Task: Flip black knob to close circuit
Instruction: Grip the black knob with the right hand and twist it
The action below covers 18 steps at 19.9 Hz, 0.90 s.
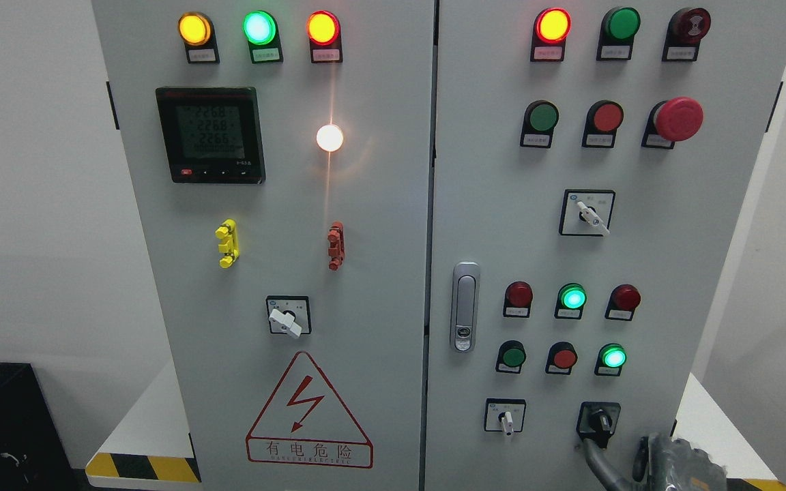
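The black knob [598,419] sits in a black square plate at the lower right of the grey cabinet's right door [488,170]. Its handle points down and slightly right. My right hand [632,464] comes up from the bottom edge at the right, just below the knob, and its dark grey tip reaches the knob's lower end. Most of the hand is cut off by the frame. My left arm does not show.
Left of the knob is a white selector switch [506,417]. Above it are red and green buttons and lamps, another white selector [589,214] and a red mushroom stop button [677,118]. A door latch [464,307] stands by the seam. The left door carries a meter [209,134] and a warning triangle.
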{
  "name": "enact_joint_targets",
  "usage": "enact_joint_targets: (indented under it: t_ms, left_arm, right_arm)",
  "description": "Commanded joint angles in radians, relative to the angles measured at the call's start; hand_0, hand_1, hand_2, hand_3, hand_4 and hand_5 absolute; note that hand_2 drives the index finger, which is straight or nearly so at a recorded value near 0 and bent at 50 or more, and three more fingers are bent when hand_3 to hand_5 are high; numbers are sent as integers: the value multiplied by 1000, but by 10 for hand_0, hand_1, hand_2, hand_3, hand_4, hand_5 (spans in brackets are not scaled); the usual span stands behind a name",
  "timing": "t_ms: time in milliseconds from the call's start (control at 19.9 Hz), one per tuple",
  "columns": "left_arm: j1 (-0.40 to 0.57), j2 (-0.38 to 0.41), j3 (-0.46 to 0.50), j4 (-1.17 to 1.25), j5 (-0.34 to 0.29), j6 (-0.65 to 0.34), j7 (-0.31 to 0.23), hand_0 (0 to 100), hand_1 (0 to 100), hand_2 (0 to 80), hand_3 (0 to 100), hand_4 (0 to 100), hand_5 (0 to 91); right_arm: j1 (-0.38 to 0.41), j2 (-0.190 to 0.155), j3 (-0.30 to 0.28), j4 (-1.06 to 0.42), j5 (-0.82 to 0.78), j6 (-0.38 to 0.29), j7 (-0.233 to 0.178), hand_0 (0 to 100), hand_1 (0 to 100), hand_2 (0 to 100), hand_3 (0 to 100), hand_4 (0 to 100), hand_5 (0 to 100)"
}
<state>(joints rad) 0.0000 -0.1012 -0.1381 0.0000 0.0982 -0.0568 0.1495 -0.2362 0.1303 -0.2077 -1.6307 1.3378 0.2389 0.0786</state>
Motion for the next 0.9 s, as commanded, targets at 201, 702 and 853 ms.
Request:
enact_joint_targets:
  t_ms: [201,702,853]
  left_arm:
    - [23,0,0,-29,0,0,1,120,556,0,0,0,0]
    - [23,0,0,-29,0,0,1,120,556,0,0,0,0]
    - [23,0,0,-29,0,0,1,120,556,0,0,0,0]
  right_arm:
    - [-18,0,-13,5,-9,2,-2,0,27,844,1000,990,1000]
    - [-18,0,-21,2,-11,2,-2,0,21,841,1000,990,1000]
    - [-18,-1,-29,0,-11,0,-2,0,18,840,1000,990,1000]
